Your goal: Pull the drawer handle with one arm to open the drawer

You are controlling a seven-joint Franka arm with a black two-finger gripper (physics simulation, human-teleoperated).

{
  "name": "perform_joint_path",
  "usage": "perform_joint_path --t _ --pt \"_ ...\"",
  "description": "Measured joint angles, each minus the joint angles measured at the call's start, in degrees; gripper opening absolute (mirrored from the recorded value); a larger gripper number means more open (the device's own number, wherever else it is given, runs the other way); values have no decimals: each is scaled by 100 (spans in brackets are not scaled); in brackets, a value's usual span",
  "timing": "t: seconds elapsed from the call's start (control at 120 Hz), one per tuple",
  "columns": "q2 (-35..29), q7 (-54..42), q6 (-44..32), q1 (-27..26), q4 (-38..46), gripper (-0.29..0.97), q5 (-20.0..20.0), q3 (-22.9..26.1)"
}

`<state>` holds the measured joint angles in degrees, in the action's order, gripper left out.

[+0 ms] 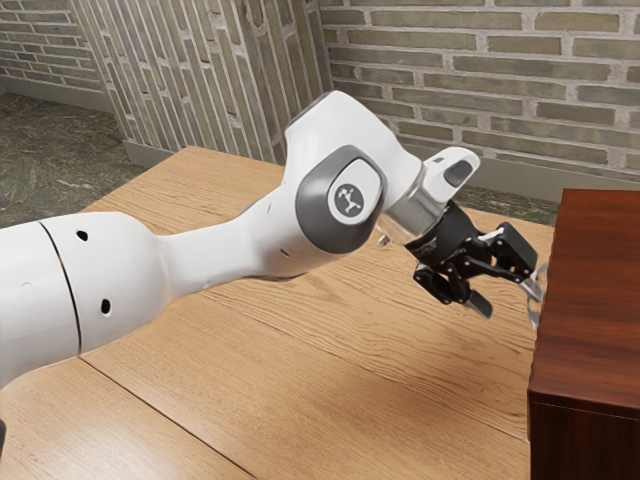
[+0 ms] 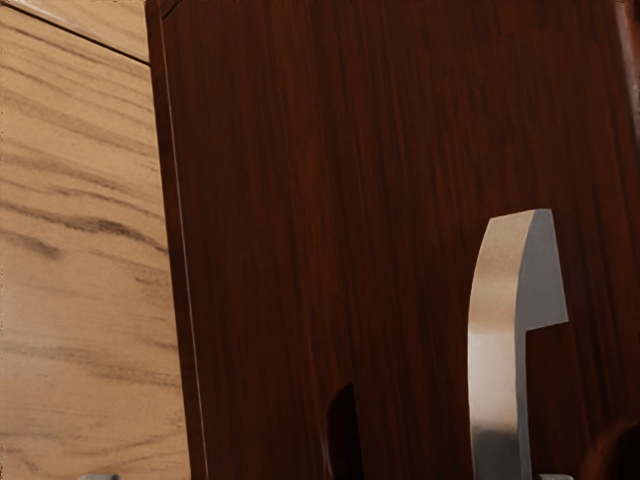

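Closest to the viewer, the robot's white arm (image 1: 130, 280) crosses a light wooden table (image 1: 330, 370) from the exterior view's left. It reaches toward a dark red-brown wooden cabinet (image 1: 590, 300) at the exterior view's right edge. Its black gripper (image 1: 510, 298) hangs just in front of the cabinet's face with the fingers apart, clamped on nothing.

One fingertip sits just beside the drawer handle (image 1: 537, 312); contact cannot be judged. In the wrist view the handle (image 2: 505, 340) is a flat, brushed-silver bar with a curved end, standing off the glossy, dark-grained drawer front (image 2: 350, 200).

The drawer front looks flush with the cabinet, so the drawer seems unopened and the step in hand is the approach. Next, the fingers likely need to straddle the bar, close on it, then pull straight back.
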<state>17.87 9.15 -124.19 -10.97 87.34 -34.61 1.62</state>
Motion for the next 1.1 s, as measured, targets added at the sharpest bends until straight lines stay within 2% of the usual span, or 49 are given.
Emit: perform_joint_path --t 0.483,1.1 --pt "-350 19 22 21 410 43 -18 -122" --pt "-885 20 26 32 1061 42 -14 -488"
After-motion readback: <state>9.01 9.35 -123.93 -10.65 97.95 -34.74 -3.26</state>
